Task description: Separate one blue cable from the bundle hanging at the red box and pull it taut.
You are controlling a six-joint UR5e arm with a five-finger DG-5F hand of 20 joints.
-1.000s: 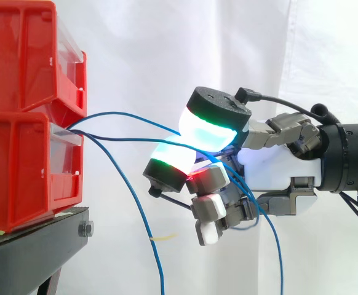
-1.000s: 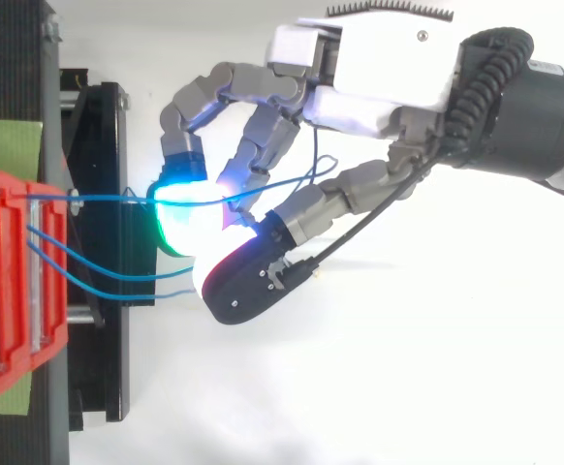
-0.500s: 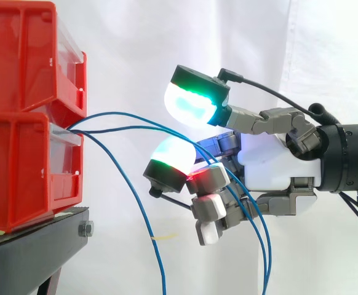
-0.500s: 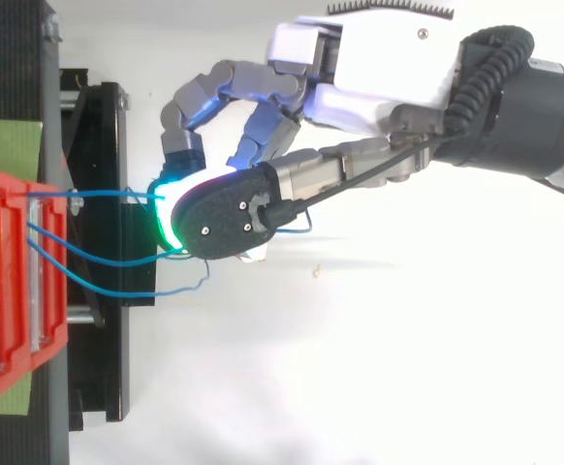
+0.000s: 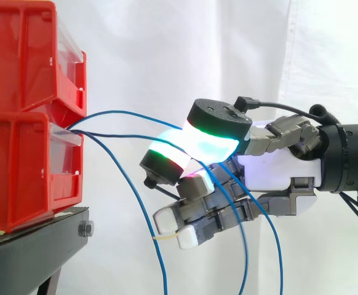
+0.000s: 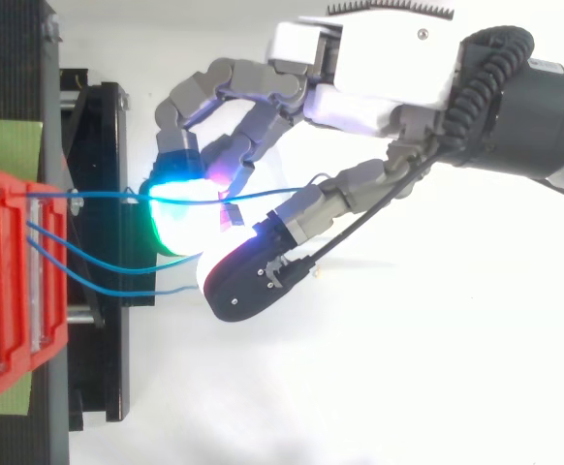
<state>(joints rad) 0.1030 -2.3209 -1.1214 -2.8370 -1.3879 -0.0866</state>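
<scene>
One blue cable (image 6: 108, 198) | level, red box (image 5: 25, 166) to hand (image 5: 277, 169) | pinched

I read the red bins (image 5: 25, 166) as glossy moulded plastic; under them the stand (image 5: 31, 252) is matt black metal with a shiny bolt (image 5: 85, 229). Behind them the curtain (image 5: 167, 49) is creased white cloth. Beside them, the blue cable (image 5: 123, 112) looks smooth-sheathed, and the hand (image 5: 271, 172) has a glossy white shell
</scene>
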